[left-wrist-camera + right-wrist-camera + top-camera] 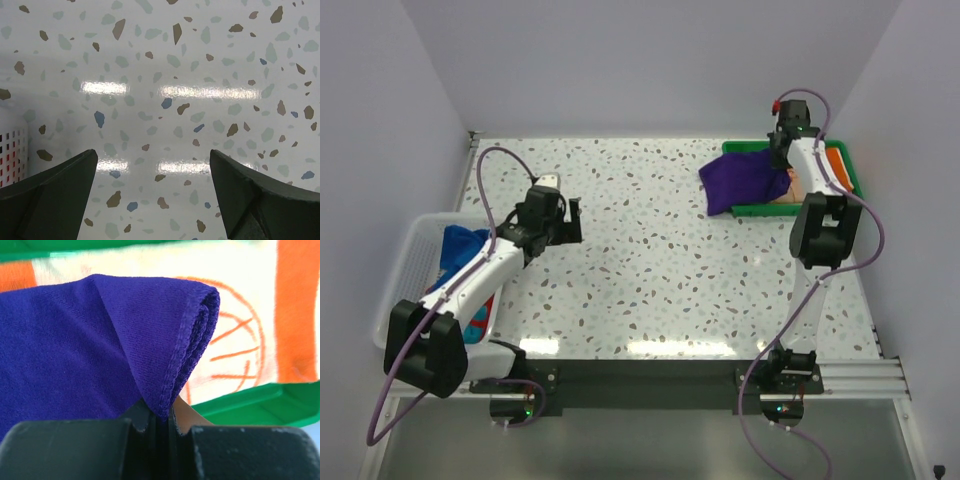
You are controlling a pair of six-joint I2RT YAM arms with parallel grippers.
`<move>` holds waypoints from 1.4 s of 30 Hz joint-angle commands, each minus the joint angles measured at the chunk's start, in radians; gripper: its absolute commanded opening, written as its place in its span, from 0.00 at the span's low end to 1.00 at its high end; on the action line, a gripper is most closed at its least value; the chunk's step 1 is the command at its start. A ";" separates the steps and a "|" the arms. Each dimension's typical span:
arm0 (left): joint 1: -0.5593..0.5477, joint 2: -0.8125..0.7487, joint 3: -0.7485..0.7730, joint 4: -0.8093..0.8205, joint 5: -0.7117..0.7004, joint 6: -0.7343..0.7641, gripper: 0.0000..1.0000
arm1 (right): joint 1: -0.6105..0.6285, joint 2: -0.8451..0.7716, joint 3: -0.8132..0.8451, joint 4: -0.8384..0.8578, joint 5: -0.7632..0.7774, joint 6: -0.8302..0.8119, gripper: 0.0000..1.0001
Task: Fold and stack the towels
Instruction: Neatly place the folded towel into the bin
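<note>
Purple towel [100,350]: dark purple cloth, bunched. It lies at the far right of the scene, partly in the tray and partly spilling over the tray's left edge onto the counter. One hemmed, doubled-over edge is pinched in the right tool.
Orange-and-white towel [240,315]: lies flat in the tray under and behind the purple towel. It is white with orange bands and an orange line drawing, only part of which shows.
Right tool [160,415]: clenched on the purple towel's folded edge, fingers almost together with cloth between them, over the tray.
Green tray [250,402]: plastic, at the far right corner of the counter. It holds the orange-and-white towel and part of the purple one.
Blue towel [460,248]: bright blue, heaped in the basket at the near left. Other coloured cloth shows below it, with too little visible to tell its pattern.
White mesh basket [405,260]: stands at the left edge of the counter, beside the left arm.
Left tool [152,190]: released, fingers spread wide with nothing between them, above bare counter just right of the basket.
Counter [175,75]: white speckled surface, glossy with light reflections.
</note>
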 commanded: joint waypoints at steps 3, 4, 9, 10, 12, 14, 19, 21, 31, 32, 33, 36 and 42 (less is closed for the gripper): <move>0.005 0.010 -0.001 0.049 -0.016 0.020 1.00 | -0.021 -0.029 0.083 0.062 0.059 -0.080 0.00; 0.005 0.010 -0.001 0.049 -0.015 0.022 1.00 | -0.025 -0.029 0.086 0.062 0.061 -0.088 0.00; 0.005 0.018 -0.004 0.052 -0.010 0.020 1.00 | -0.047 -0.024 0.091 0.085 0.079 -0.110 0.00; 0.005 0.020 -0.002 0.051 -0.008 0.022 1.00 | -0.053 -0.021 0.094 0.087 0.081 -0.113 0.00; 0.005 0.023 -0.001 0.052 -0.010 0.022 1.00 | -0.061 -0.010 0.102 0.088 0.079 -0.111 0.00; 0.005 0.024 -0.001 0.051 -0.015 0.020 1.00 | -0.071 -0.006 0.094 0.100 0.075 -0.104 0.00; 0.005 0.027 -0.002 0.049 -0.022 0.022 1.00 | -0.087 0.014 0.096 0.131 0.104 -0.122 0.00; 0.005 0.027 -0.002 0.052 -0.022 0.022 1.00 | -0.091 0.020 0.094 0.145 0.116 -0.127 0.00; 0.005 0.026 -0.004 0.052 -0.024 0.025 1.00 | -0.113 0.065 0.076 0.229 0.184 -0.148 0.00; 0.005 0.026 -0.004 0.054 -0.025 0.024 1.00 | -0.113 0.069 0.067 0.238 0.194 -0.148 0.01; 0.005 0.026 -0.004 0.054 -0.025 0.024 1.00 | -0.114 0.071 0.062 0.255 0.208 -0.148 0.02; 0.005 0.027 -0.004 0.057 -0.025 0.025 1.00 | -0.117 0.089 0.053 0.284 0.249 -0.145 0.14; 0.005 0.027 -0.005 0.057 -0.030 0.027 1.00 | -0.121 0.112 0.067 0.298 0.443 -0.088 0.59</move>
